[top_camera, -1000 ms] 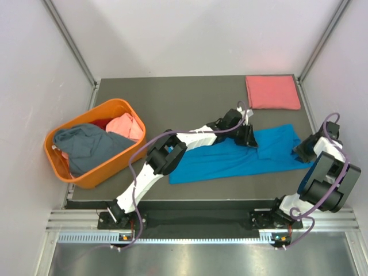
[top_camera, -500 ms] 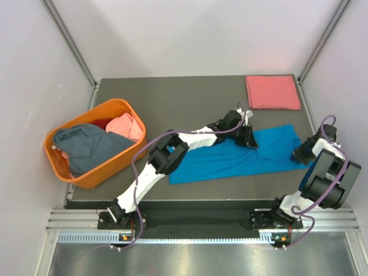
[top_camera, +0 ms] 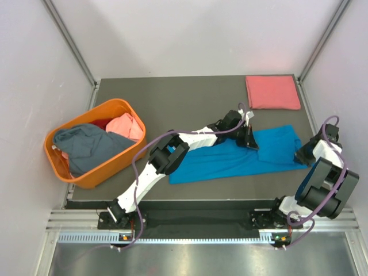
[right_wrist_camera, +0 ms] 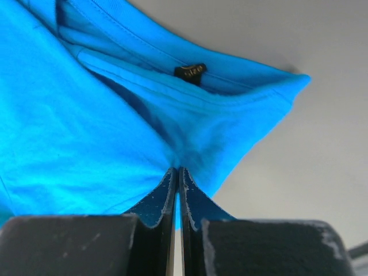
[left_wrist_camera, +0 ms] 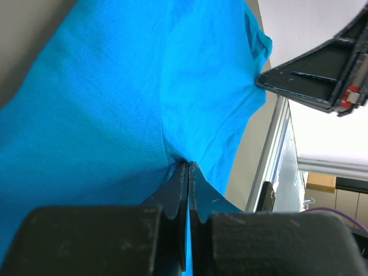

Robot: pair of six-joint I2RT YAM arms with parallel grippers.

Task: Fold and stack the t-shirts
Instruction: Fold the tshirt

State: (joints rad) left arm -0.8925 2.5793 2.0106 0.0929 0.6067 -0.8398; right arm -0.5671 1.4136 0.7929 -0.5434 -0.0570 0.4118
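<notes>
A bright blue t-shirt (top_camera: 230, 158) lies folded lengthwise across the table's right half. My left gripper (top_camera: 251, 142) is shut on the blue t-shirt's (left_wrist_camera: 103, 103) cloth near its upper middle edge; in the left wrist view the gripper (left_wrist_camera: 188, 165) pinches a fold. My right gripper (top_camera: 303, 154) is shut on the t-shirt's right end, close to the collar. In the right wrist view the gripper (right_wrist_camera: 177, 170) nips the blue t-shirt (right_wrist_camera: 86, 132) just below the neck label (right_wrist_camera: 190, 71). A folded salmon-pink t-shirt (top_camera: 273, 92) lies at the back right corner.
An orange basket (top_camera: 91, 175) at the left holds a grey-blue shirt (top_camera: 86, 146) and a salmon-pink one (top_camera: 125, 125). The table's right edge and frame rail (top_camera: 306, 109) run close to the right arm. The dark table (top_camera: 190, 103) shows bare at the back.
Both grippers have shut on the blue t-shirt, the left one last. The right gripper has shifted slightly at the shirt's right end, and the cloth there has bunched a little.
</notes>
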